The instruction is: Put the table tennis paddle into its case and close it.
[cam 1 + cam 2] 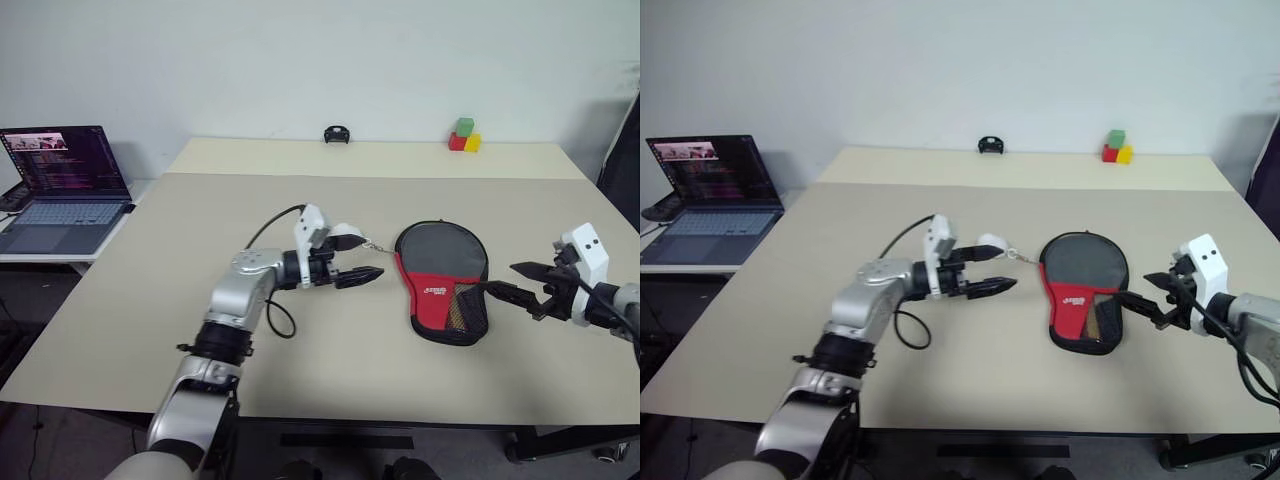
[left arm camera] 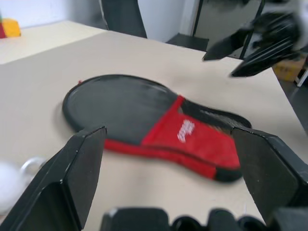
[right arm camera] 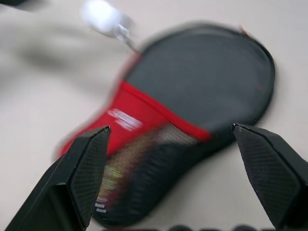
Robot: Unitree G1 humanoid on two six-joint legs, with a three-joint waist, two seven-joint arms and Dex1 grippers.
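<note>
Left gripper [image 1: 366, 275] level, pointing across at the case [image 1: 440, 282], fingers spread wide, nothing between them, touching nothing. It hangs just beside the white ball [image 1: 345, 238], which lies on the table [image 1: 150, 300] on a short cord to the case's round end. Wrist view looks straight at the case between the two open fingers [image 2: 79, 166], so the left is probably lined up on the case's near side.

Right gripper [image 1: 515, 283] on the opposite side, tilted a bit down, jaws also wide apart, empty. Its tips sit right at the case's narrow mesh end; can't tell if they touch the fabric. Two grippers flank the case, likely so one can steady it while the other works the zip.

Case lies flat, mid-table, round grey-black end away from the robot, red panel with white logo and mesh pocket toward it. Something brownish shows through the mesh: probably the paddle handle, so paddle looks already inside. Paddle itself not visible in the open. Can't tell whether the zip is closed; edge looks flat.

Far off: laptop [image 1: 65, 190] on a side desk, coloured blocks [image 1: 464, 137] and a small black object [image 1: 337, 135] at the table's far edge.
</note>
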